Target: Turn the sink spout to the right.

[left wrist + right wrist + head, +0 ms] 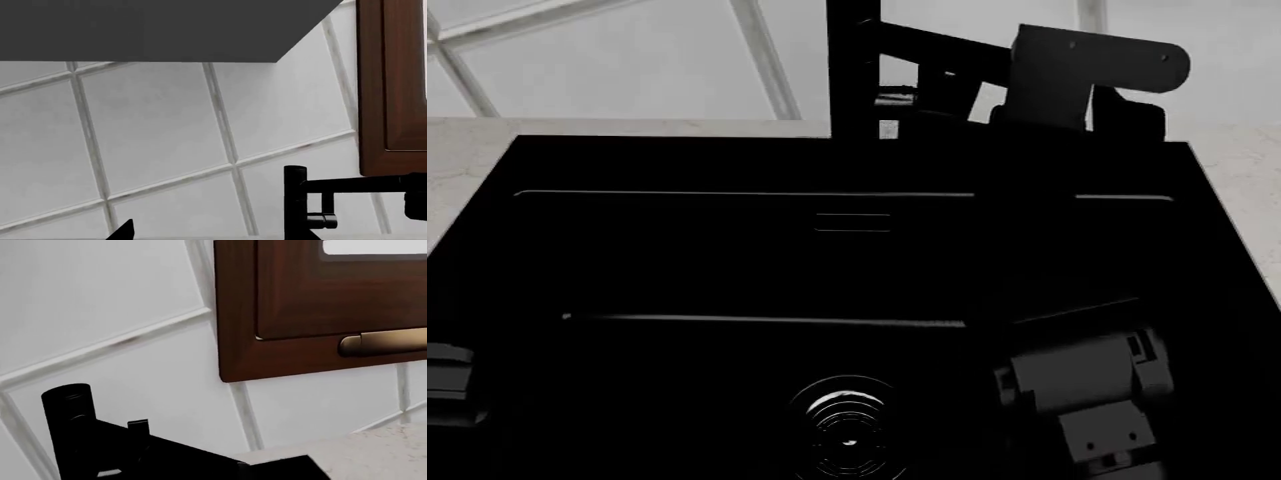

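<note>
**Operator:** Which step am I working on, and where is everything sitting?

**Guide:** Starting nearest you, the sink (694,260) is filling the head view, with its chrome drain (847,425) lying low in the basin. Your left gripper (446,385) is showing only at the basin's left edge. You cannot tell from any view whether its jaws are parted or closed. Your right forearm (1081,380) is reaching up over the right half of the basin.

Farther back, the sink spout (941,45) is standing behind the rear rim. Its pipe is angling off its upright post toward the right. The right gripper (1124,108) is hovering just beside the pipe's outer end. Its fingers are lost in the dark, so you cannot tell its grip, or whether it is touching the pipe. The small lever handle (137,432) is sitting near the post. Beyond it are the tiled wall (153,125) and the wooden cabinet (300,305).

**Operator:** So what is the next move calling for?

**Guide:** Judging by this, you are working the swing itself, and the spout is already pointing rightward. Press sideways on the pipe, not the lever. Follow its arc around the post.
</note>
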